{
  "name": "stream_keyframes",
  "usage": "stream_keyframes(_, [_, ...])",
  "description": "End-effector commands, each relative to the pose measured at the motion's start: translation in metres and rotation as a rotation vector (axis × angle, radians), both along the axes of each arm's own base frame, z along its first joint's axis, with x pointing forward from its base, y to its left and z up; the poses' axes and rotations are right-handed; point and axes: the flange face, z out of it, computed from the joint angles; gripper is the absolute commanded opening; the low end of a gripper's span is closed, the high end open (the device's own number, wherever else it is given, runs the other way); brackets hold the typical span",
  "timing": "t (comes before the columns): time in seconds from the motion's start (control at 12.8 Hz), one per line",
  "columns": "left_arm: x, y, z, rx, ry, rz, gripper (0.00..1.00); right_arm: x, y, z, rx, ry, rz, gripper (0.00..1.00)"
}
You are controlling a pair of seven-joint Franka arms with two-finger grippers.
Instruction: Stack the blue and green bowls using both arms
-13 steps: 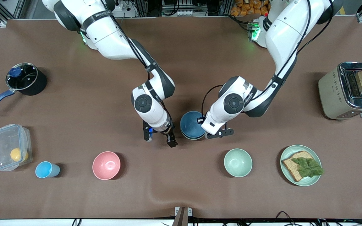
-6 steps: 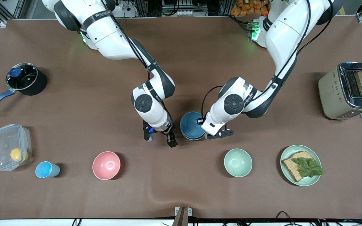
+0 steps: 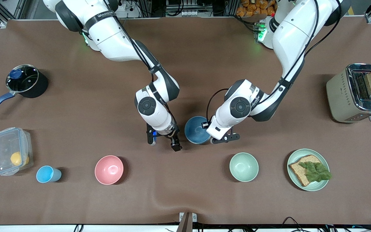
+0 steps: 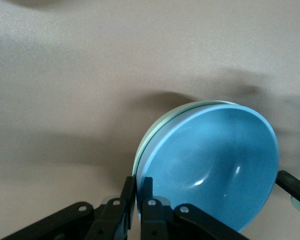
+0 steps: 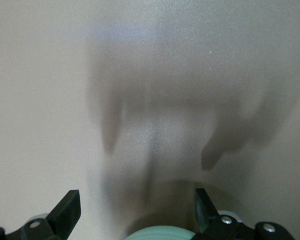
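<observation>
The round, matte medium-blue bowl (image 3: 197, 130) sits nested inside the dull sage-green bowl (image 4: 148, 142) near the middle of the brown cloth-covered counter (image 3: 76, 199), between the two arms. In the left wrist view only a thin crescent of the green bowl's rim shows around the blue bowl's edge. The stacked pair looks tilted in that view.

The left hand (image 4: 138, 192) is pressed together on the rims of both bowls at once, one finger (image 4: 148, 192) inside the blue bowl and the other against the outside of the green one. In the front view the left arm's wrist covers the edge of the stack toward the left arm's end of the counter.

The right hand (image 3: 164, 141) hangs just beside the stack, toward the right arm's end, over bare counter. Its fingers (image 5: 64, 210) are spread wide with nothing between them, and a sliver of green rim shows at the edge of the right wrist view.

Nearer the front camera than the stack stand a pale mint-green bowl (image 3: 243, 167) toward the left arm's end and a round pink bowl (image 3: 109, 169) toward the right arm's end, both well apart from the stack
</observation>
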Motion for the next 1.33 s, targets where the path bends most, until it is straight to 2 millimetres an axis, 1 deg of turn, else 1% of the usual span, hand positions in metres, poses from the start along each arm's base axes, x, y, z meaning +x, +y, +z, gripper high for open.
stream_keyframes(0.0, [0.007,-0.001,0.003,-0.002,-0.021,-0.005,0.48,0.005,0.002,-0.003,0.015,-0.004,-0.026,1.00])
stream_keyframes(0.08, [0.009,-0.002,0.006,-0.006,-0.027,-0.002,0.61,0.004,0.003,-0.003,0.015,-0.004,-0.025,1.00])
stream_keyframes(0.23, [0.011,-0.001,0.009,-0.008,-0.030,0.004,0.81,0.005,0.002,-0.003,0.015,-0.004,-0.026,1.00])
stream_keyframes(0.39, [0.017,0.006,0.020,-0.010,-0.047,0.018,0.90,0.005,0.001,-0.003,0.014,-0.002,-0.028,1.00])
stream_keyframes(0.47, [0.022,0.013,0.036,-0.012,-0.073,0.025,0.92,0.006,0.000,-0.003,0.013,-0.003,-0.026,1.00])
stream_keyframes(0.55, [0.029,0.024,0.057,-0.013,-0.100,0.043,0.98,0.009,-0.004,-0.001,0.011,-0.008,-0.021,1.00])
stream_keyframes(0.63, [0.030,0.029,0.085,-0.010,-0.132,0.046,1.00,0.014,-0.010,0.006,0.000,-0.023,0.011,1.00])
stream_keyframes(0.7, [0.033,0.041,0.115,0.001,-0.157,0.053,1.00,0.021,-0.020,0.013,-0.009,-0.040,0.063,1.00])
stream_keyframes(0.78, [0.036,0.057,0.143,0.017,-0.180,0.054,1.00,0.022,-0.024,0.015,-0.028,-0.036,0.134,1.00])
stream_keyframes(0.86, [0.038,0.079,0.173,0.043,-0.191,0.045,1.00,0.022,-0.026,0.023,-0.044,-0.035,0.212,1.00])
stream_keyframes(0.94, [0.037,0.102,0.204,0.073,-0.205,0.020,1.00,0.030,-0.042,0.036,-0.059,-0.037,0.294,1.00])
stream_keyframes(1.09, [0.026,0.147,0.262,0.138,-0.209,0.013,1.00,0.045,-0.084,0.079,-0.064,-0.008,0.445,1.00])
stream_keyframes(1.17, [0.019,0.163,0.285,0.164,-0.210,0.014,1.00,0.052,-0.103,0.100,-0.062,-0.010,0.512,1.00])
stream_keyframes(1.25, [0.009,0.175,0.307,0.186,-0.214,0.012,1.00,0.057,-0.124,0.115,-0.059,-0.012,0.577,1.00])
